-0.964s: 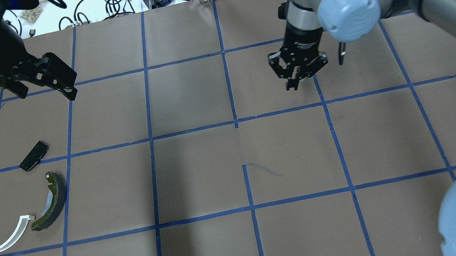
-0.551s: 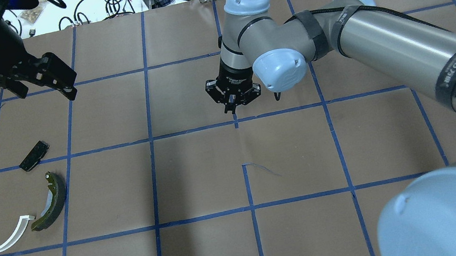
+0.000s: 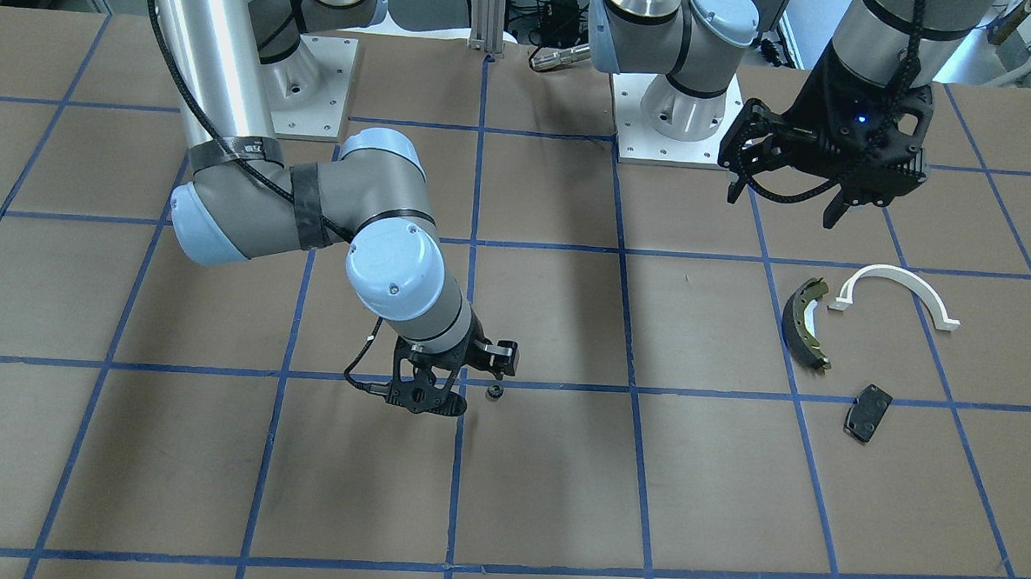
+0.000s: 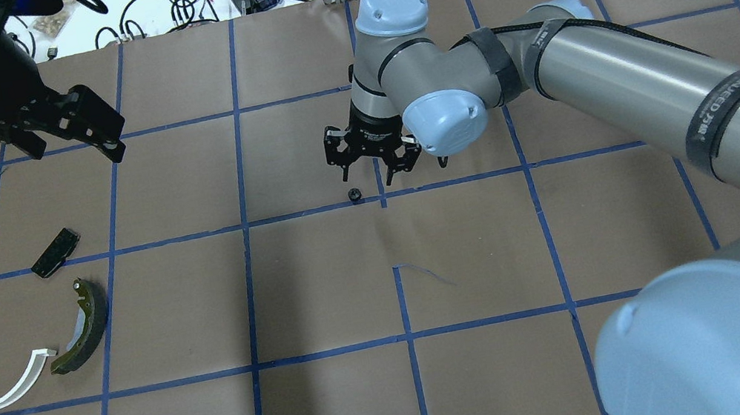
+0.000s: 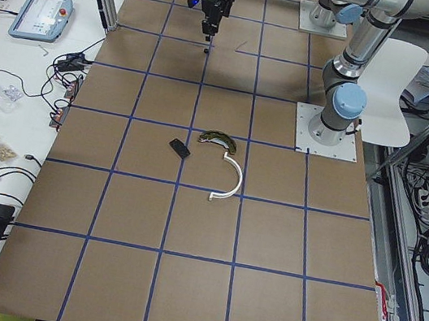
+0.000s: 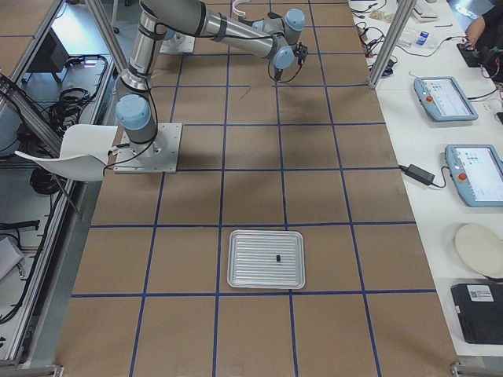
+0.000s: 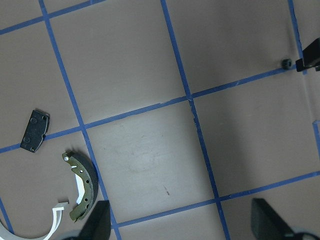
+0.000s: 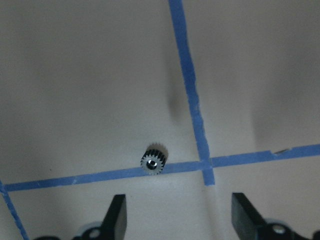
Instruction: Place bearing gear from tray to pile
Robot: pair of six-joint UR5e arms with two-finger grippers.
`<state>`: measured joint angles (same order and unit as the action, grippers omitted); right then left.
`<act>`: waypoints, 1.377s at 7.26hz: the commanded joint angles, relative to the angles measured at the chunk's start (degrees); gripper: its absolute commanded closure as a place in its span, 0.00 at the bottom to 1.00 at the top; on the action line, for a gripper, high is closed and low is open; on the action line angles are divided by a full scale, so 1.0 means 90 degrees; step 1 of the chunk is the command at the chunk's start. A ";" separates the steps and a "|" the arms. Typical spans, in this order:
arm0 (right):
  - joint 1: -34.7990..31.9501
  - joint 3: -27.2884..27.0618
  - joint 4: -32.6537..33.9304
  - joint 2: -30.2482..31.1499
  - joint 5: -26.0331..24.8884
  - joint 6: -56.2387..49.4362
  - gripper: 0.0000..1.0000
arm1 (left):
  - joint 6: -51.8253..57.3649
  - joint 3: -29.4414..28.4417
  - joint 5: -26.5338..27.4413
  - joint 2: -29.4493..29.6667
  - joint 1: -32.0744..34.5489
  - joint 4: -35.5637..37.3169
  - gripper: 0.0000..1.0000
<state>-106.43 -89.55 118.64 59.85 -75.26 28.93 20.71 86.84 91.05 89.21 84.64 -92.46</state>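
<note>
Since a moment ago the right claw (image 4: 368, 176) has let go: its fingers now stand apart with nothing between them, and the small dark toothed bearing gear (image 4: 355, 195) lies loose on the brown papered surface (image 4: 322, 283), on a blue tape line at about 7 o'clock just below the claw. The pile lies well apart, out toward 8 o'clock from the gear in the overhead view: an olive-dark curved brake shoe (image 4: 95, 317), a white plastic arc (image 3: 890, 273) and a small dark flat pad plate (image 4: 56, 252). Up at 10 o'clock the left claw (image 4: 79, 154) hangs spread and empty. To my eye this is a mid-surface hand-off. Next, the left claw would need to come over, straddle the gear squarely and close on it.
</note>
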 commanded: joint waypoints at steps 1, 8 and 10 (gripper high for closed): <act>0.0853 0.0009 -0.0231 0.0448 -0.0153 -0.0593 0.00 | -0.0006 0.0000 -0.0010 0.0000 -0.0001 0.0000 0.00; 0.5674 -0.0069 -0.1122 0.1320 -0.1609 -0.7090 0.00 | -0.3048 -0.0342 -0.0427 0.1812 0.1589 0.1686 0.00; 0.6888 -0.0060 -0.0609 0.0766 -0.1541 -0.8909 0.00 | -0.3366 -0.0245 -0.0439 0.2507 0.1766 0.2029 0.00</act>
<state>-51.72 -90.17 109.59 69.98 -89.56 -40.54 -7.72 84.18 87.39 107.82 99.23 -76.54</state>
